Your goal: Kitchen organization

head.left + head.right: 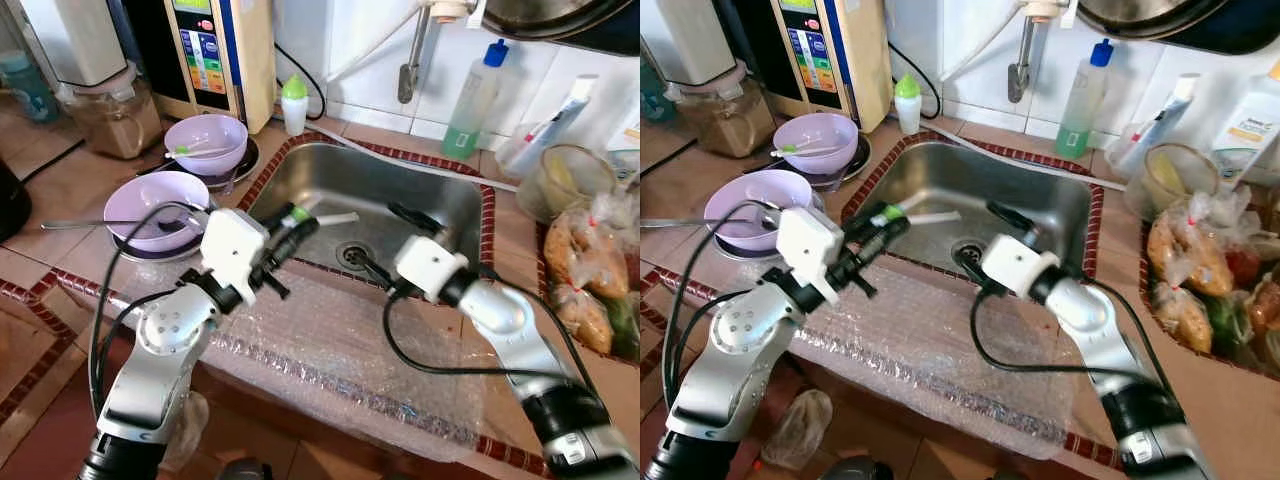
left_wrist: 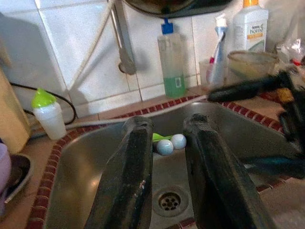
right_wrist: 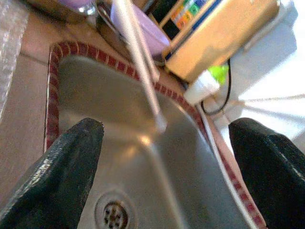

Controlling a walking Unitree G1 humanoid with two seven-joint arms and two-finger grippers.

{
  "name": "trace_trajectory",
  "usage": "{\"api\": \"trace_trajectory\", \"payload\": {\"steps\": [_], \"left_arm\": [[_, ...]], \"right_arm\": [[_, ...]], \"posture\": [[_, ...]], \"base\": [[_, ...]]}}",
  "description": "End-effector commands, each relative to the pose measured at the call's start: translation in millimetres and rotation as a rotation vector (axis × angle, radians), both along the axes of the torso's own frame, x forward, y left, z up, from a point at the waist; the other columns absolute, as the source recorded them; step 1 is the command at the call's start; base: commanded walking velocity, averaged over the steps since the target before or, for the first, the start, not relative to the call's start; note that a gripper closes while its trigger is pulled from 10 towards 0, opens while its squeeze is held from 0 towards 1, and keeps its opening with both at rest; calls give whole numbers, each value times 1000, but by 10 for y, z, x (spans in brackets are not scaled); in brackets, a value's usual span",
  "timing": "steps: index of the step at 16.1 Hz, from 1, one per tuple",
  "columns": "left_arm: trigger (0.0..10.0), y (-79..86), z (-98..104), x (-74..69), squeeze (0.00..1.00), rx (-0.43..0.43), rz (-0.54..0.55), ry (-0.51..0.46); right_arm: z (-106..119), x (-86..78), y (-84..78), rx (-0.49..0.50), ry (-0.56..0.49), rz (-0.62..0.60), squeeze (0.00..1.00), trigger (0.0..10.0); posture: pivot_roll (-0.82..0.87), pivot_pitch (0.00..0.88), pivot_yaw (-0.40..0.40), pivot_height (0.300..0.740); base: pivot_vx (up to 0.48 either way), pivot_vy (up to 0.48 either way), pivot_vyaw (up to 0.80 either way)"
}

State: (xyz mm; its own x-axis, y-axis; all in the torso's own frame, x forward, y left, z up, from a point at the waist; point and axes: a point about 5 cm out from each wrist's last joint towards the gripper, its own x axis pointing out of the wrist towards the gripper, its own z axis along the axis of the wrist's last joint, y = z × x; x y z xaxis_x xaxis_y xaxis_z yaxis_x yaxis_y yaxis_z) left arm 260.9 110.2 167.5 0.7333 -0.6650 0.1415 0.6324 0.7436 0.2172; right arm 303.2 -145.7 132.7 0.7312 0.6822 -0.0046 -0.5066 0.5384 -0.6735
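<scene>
Left end effector point(image 1: 300, 222) grips two white sticks point(image 1: 335, 218) over the sink point(image 1: 300, 180); right end effector point(image 1: 405, 240) open, likely to take them.
</scene>
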Motion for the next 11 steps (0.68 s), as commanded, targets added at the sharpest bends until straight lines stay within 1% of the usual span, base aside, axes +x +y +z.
{"api": "trace_trajectory", "payload": {"steps": [1, 2, 3, 4, 5, 6, 7, 9, 10, 11], "left_arm": [[5098, -40, 25, 1, 0, 25, -34, -8], [5529, -76, -9, 0, 0, 53, -65, 4], [5843, -91, -25, 2, 0, 64, -73, 6], [6157, -121, -54, 2, 0, 78, -86, 7], [6706, -138, -66, -1, 0, 88, -94, 7], [7490, -178, -82, 1, 0, 100, -103, 3], [7490, -216, -97, 5, 0, 105, -110, 1], [7961, -265, -113, 20, 0, 110, -118, -1], [8157, -259, -141, 49, 0, 111, -118, 4], [8196, -302, -164, 54, 0, 111, -123, 5]], "right_arm": [[26, 29, 32, -3, -15, 16, 0, 10000], [53, 84, 90, 1, -36, 34, 0, 7922], [60, 98, 123, 4, -41, 44, 0, 0], [64, 121, 181, 14, -53, 60, 0, 0], [67, 128, 203, 19, -56, 68, 0, 0], [65, 150, 229, 41, -37, 73, 0, 0], [65, 172, 228, 58, -23, 68, 0, 0], [93, 212, 169, 88, -24, 37, 0, 0], [89, 214, 161, 88, -17, 43, 0, 0], [77, 207, 118, 84, -16, 38, 0, 0]], "posture": [[-14, 49, 9, 740], [-10, 50, 5, 740], [-12, 50, 2, 740], [-10, 44, -4, 740], [-9, 40, -8, 740], [-8, 36, -9, 740], [-8, 33, -10, 740], [-22, 23, -8, 740], [-38, 20, -6, 740], [-44, 13, -7, 740]], "base": [[0, 0, 0], [0, 0, 0], [0, 0, 0], [0, 0, 0], [0, 0, 0], [0, 0, 0], [0, 0, 0], [0, 0, 0], [0, 0, 0], [0, 0, 0]]}}
